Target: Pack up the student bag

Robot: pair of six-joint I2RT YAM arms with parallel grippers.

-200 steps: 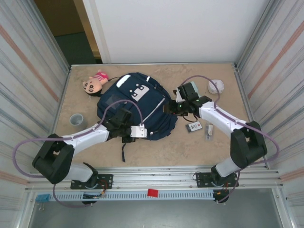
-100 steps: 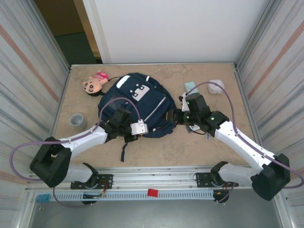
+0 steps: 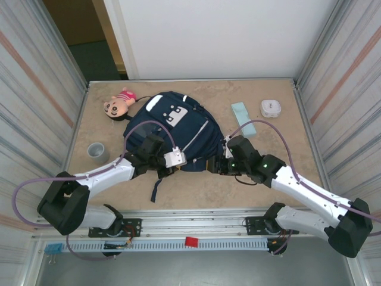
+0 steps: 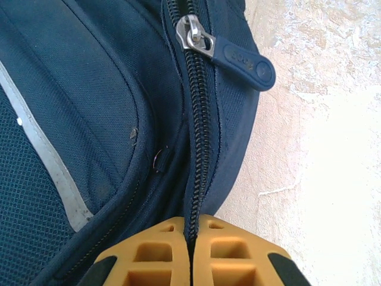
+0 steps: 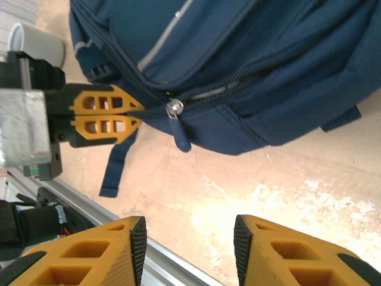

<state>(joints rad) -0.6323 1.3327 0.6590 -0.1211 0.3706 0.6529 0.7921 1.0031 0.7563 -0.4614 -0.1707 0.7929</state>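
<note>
The student bag [image 3: 172, 128], a large navy backpack with white trim, lies flat in the middle of the table. My left gripper [image 3: 180, 162] sits at its near edge. In the left wrist view this gripper [image 4: 190, 221] is shut on the bag's zipper seam [image 4: 199, 149], just below the metal slider [image 4: 193, 33] and its blue pull tab [image 4: 245, 61]. My right gripper [image 3: 215, 166] hovers at the bag's near right corner. It stands open [image 5: 189, 238] over bare table, facing the slider [image 5: 174, 107] and the left gripper's fingers [image 5: 107, 116].
A doll [image 3: 119, 103] lies at the back left beside the bag. A grey cup [image 3: 95, 151] stands left of it. A light-blue case [image 3: 241, 111] and a white round object [image 3: 270, 108] lie at the back right. A bag strap [image 3: 156, 189] trails toward the near rail.
My right arm has swung from the back right down to the bag's near right corner, uncovering the light-blue case and hiding small items on the table. The left gripper has stayed on the seam.
</note>
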